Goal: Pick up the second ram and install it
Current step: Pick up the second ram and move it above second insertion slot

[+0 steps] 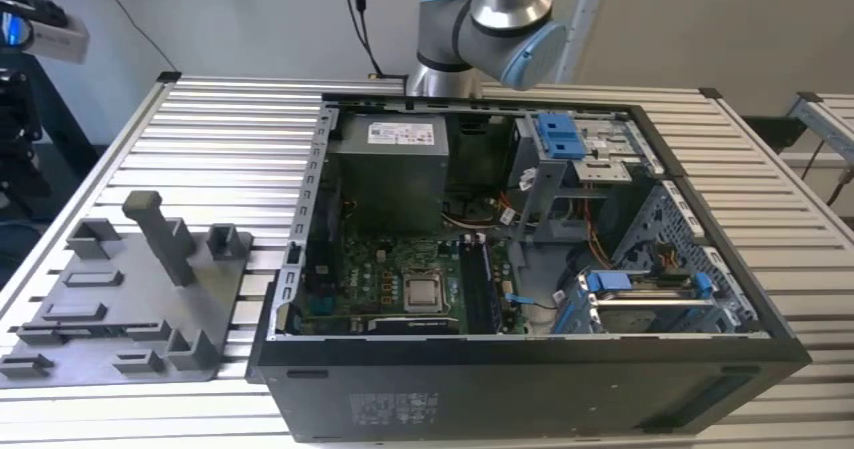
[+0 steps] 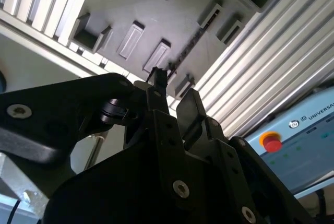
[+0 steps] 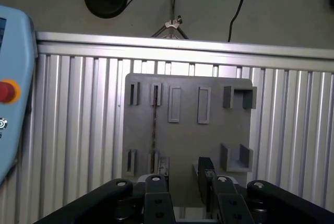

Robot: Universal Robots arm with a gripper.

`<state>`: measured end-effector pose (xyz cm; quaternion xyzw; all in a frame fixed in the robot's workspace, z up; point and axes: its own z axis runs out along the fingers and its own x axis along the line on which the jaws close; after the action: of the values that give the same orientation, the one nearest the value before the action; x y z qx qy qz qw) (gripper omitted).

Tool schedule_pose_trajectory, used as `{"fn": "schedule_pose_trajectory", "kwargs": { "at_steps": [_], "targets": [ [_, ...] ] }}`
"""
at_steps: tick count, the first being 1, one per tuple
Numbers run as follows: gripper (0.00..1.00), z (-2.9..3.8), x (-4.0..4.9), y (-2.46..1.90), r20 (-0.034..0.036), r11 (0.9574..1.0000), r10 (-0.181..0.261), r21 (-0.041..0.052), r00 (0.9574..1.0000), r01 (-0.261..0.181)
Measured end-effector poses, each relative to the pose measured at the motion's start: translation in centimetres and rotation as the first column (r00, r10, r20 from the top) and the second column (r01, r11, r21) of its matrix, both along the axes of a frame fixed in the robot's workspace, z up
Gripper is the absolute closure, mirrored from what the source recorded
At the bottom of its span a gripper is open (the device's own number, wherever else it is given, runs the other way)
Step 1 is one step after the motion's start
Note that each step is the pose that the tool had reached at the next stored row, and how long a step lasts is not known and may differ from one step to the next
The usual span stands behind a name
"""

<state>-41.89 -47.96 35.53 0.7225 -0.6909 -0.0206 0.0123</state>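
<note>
Because the second ram (image 3: 154,125) stands edge-on in a narrow slot of the grey holder tray (image 3: 188,130), in line with one finger of the gripper (image 3: 180,176) rather than the gap, we judge a misaligned descent the main risk: that finger could strike the board's top edge and tilt or jam it. The gripper hangs above the tray with its jaws spread and nothing between them. The tray lies near the slatted table's (image 1: 227,129) edge on the exterior view's left; its other pockets look bare to us. The computer case (image 1: 534,389) beside it holds the motherboard (image 1: 387,279), a power supply (image 1: 387,164) and blue-clipped drive bays (image 1: 561,139).
</note>
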Motion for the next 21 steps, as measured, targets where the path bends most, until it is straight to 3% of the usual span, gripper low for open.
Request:
{"fn": "schedule_pose_trajectory", "kwargs": {
  "at_steps": [21],
  "targets": [
    [0.64, -1.66, 0.00, -0.14, 0.0000, 1.0000, 0.000, -0.0001, 1.0000, 0.000]
  ]
}}
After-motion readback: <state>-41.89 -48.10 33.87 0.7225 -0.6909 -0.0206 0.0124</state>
